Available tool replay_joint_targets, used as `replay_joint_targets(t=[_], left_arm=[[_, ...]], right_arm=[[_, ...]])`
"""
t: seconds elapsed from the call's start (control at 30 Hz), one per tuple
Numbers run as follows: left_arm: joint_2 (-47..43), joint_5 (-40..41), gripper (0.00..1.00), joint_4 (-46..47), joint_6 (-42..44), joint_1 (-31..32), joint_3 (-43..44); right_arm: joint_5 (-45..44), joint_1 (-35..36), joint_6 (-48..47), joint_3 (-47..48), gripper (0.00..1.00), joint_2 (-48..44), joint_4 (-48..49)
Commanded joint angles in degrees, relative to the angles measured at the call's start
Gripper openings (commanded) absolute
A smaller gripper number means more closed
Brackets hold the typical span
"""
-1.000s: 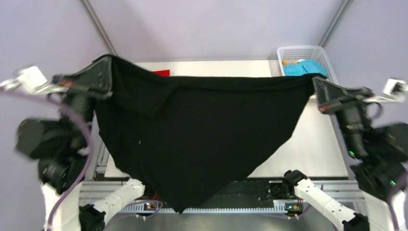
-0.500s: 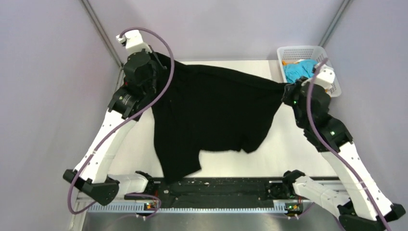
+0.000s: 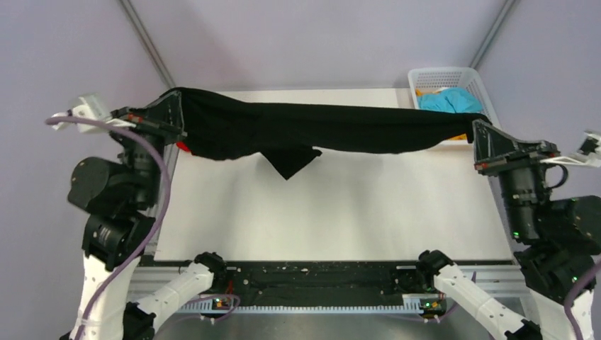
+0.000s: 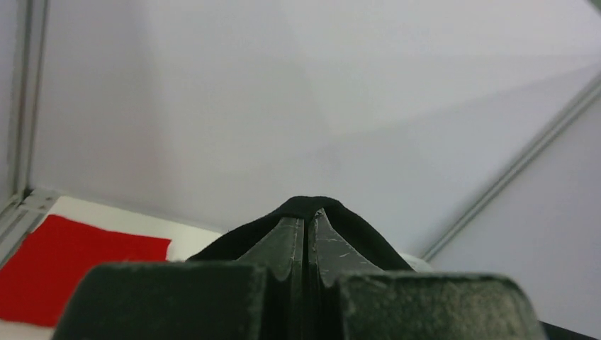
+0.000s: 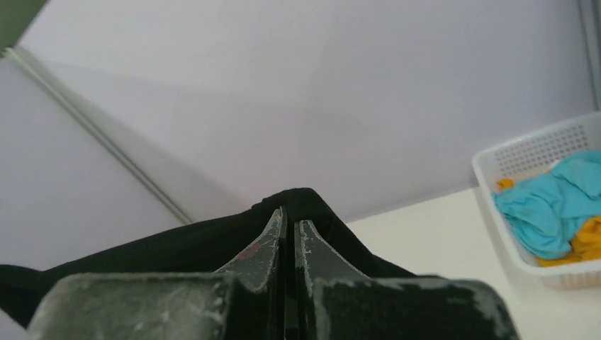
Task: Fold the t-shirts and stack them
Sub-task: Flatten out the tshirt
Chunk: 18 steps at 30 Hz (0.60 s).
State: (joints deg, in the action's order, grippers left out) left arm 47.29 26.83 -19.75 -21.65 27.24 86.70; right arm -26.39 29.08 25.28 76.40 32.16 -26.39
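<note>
The black shirt (image 3: 340, 127) was suspended above the far part of the surface (image 3: 340, 212), drawn out into a narrow band. Its long axis ran left to right, nearly level. One loose flap hung down left of centre.

The left gripper (image 4: 306, 225) was clenched on the left end of the black shirt, with cloth wrapped over its tips. The right gripper (image 5: 287, 216) was likewise clamped on the right end, the fabric pinched between closed jaws.

The white basket (image 3: 427, 74) stood at the far right corner of the surface, just behind the shirt's right end. It held a crumpled blue shirt (image 3: 448, 100) with an orange shirt (image 5: 585, 244) lying against it.

A red shirt (image 4: 64, 262) lay flat on the surface at the far left, below the left gripper.
</note>
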Motion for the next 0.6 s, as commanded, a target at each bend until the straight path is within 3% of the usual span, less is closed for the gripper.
replay_joint_targets(t=[0.0,0.3,0.43,0.57], left_arm=[[-3.44,-11.94,0.00,0.92,-2.42,-0.43,3.86],[-4.36,-22.84,0.00,-2.20,-3.20,-0.46,14.75],[-1.77,-22.95,0.00,-2.86,-2.58,-0.37,17.56],[2.45,-17.98,0.00,-1.36,-0.97,-0.47,16.33]], right_arm=[[8.34,-0.25,-0.43,6.38,0.00,-2.54,0.91],[14.88,-0.57,0.28,13.63,0.00,-5.58,-0.92],[10.89,-1.63,0.44,13.34,0.00,-6.44,-0.85],[1.87,-2.14,-0.46,9.40,0.00,-5.47,0.38]])
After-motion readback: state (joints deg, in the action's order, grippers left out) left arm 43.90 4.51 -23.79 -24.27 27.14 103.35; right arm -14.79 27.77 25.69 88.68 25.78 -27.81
